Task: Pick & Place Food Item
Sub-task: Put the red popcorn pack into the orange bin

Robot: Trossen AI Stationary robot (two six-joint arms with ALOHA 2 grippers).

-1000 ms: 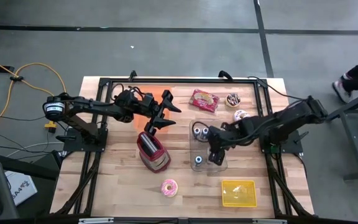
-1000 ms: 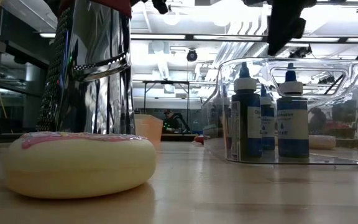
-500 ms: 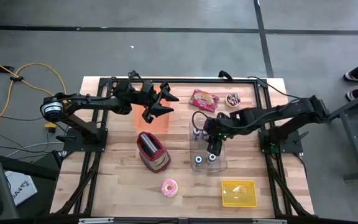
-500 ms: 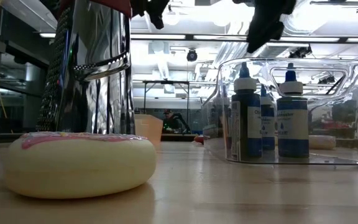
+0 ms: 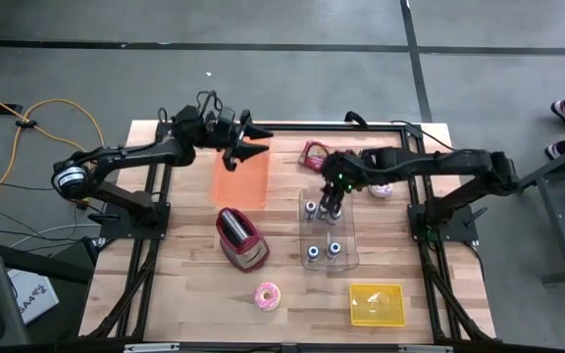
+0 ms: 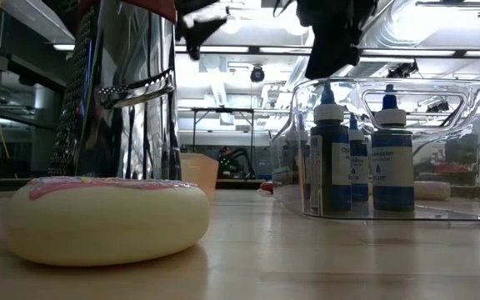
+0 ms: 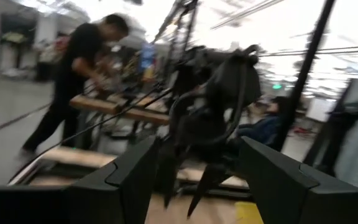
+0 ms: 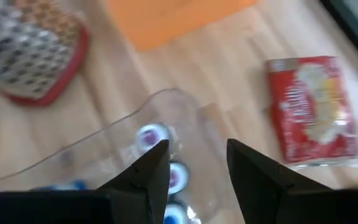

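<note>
Food on the table: a red snack packet (image 5: 314, 152) (image 8: 312, 109) lying flat at the far middle, a pink-frosted donut (image 5: 267, 294) (image 6: 107, 218) near the front edge, and a second donut (image 5: 379, 188) partly under my right arm. My left gripper (image 5: 248, 143) (image 7: 199, 163) is open and points about level over the far end of an orange bin (image 5: 240, 178). My right gripper (image 5: 330, 201) (image 8: 196, 157) is open and slants down above the far end of a clear bin (image 5: 328, 235). Neither has anything between its fingers.
A red and chrome grater (image 5: 241, 238) stands left of the clear bin, which holds several blue-capped bottles (image 6: 333, 158). A yellow tray (image 5: 376, 304) sits at the near right. A black frame (image 5: 165, 132) rims the table. A person shows beyond the table in the left wrist view.
My left gripper has swung from above the grater toward the table's far edge and tipped up to about level. My right gripper has moved from the bin's middle toward the far edge, to the bin's far end. Both stay open, and nothing on the table has moved.
</note>
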